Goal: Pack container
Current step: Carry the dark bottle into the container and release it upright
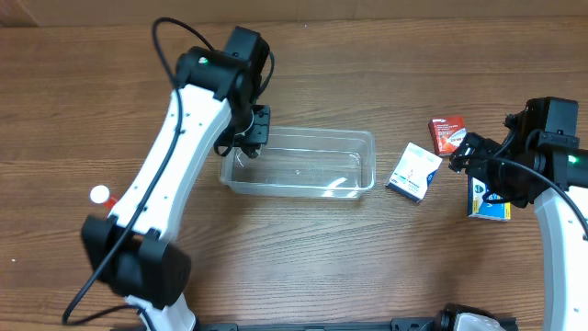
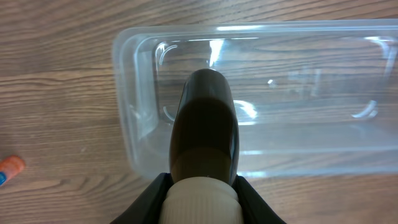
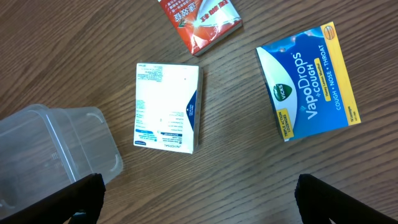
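Container (image 1: pixel 322 164) is sitting near the middle of the tabletop (image 1: pixel 367 267), long side running left to right, with nothing lying in it. I am reading the left end effector (image 1: pixel 250 138) as hanging over the container's left end; on the left wrist view its jaws are clamping a dark bottle (image 2: pixel 204 118) at the white ribbed cap (image 2: pixel 202 199), and the bottle body is pointing down over the tub's left inner corner. I cannot tell whether the bottle is touching the floor of the tub. The right end effector (image 3: pixel 199 199) is hovering off the container's right end with its fingers (image 3: pixel 81 196) standing wide apart and gripping nothing. Below it a white and blue box (image 1: pixel 414 172) is lying flat just beside the container, not touching. A red box (image 1: pixel 447 134) and a blue and yellow VapoDrops box (image 3: pixel 309 81) are lying further right. A small orange and white item (image 1: pixel 99 194) is resting well left of the container.
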